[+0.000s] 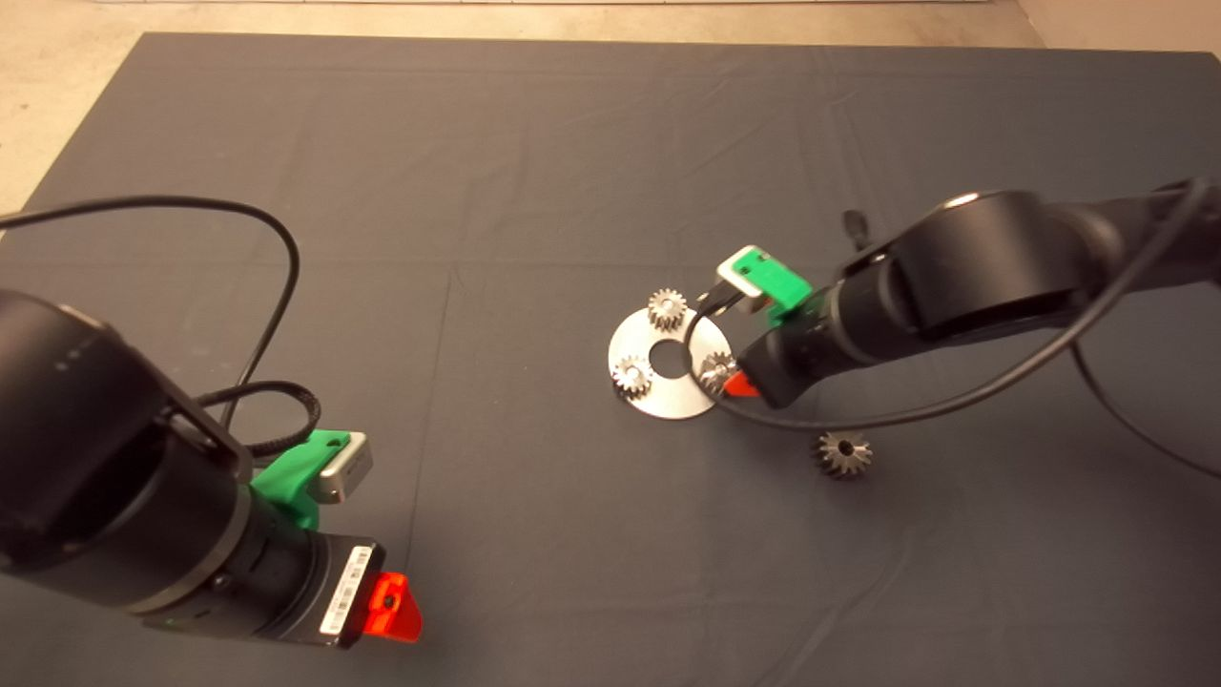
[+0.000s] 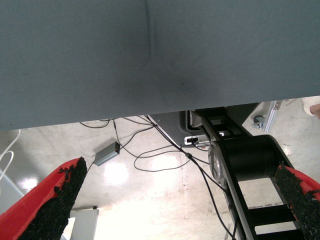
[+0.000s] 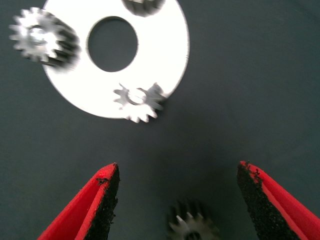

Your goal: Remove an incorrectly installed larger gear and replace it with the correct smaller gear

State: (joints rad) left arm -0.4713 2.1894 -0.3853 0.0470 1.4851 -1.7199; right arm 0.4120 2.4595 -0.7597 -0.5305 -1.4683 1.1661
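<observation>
the right gripper [image 1: 736, 382] hovers just right of the middle of the dark mat [image 1: 534, 143], at the right rim of a round silver plate [image 1: 668, 401] with a centre hole. its red fingers [image 3: 102, 200] stand spread apart with nothing between them, seen in the right wrist view.

three small gears sit on the plate. two paler silvery gears are on its far side [image 1: 668, 308] and its left side [image 1: 632, 374]. the smaller gear [image 1: 715, 370] sits at the plate's right rim, just beside the right gripper; the right wrist view shows it [image 3: 138, 102] overhanging the plate's edge, apart from both fingers.

the larger gear [image 1: 843, 453] lies flat on the mat, off the plate, toward the near right of it and well apart from the other gears. its teeth [image 3: 191, 226] show between the spread fingers in the right wrist view, untouched.

the left gripper [image 1: 396, 606] waits near the mat's near left corner. its fingers [image 2: 55, 205] are parted and empty, over the mat's near edge.
</observation>
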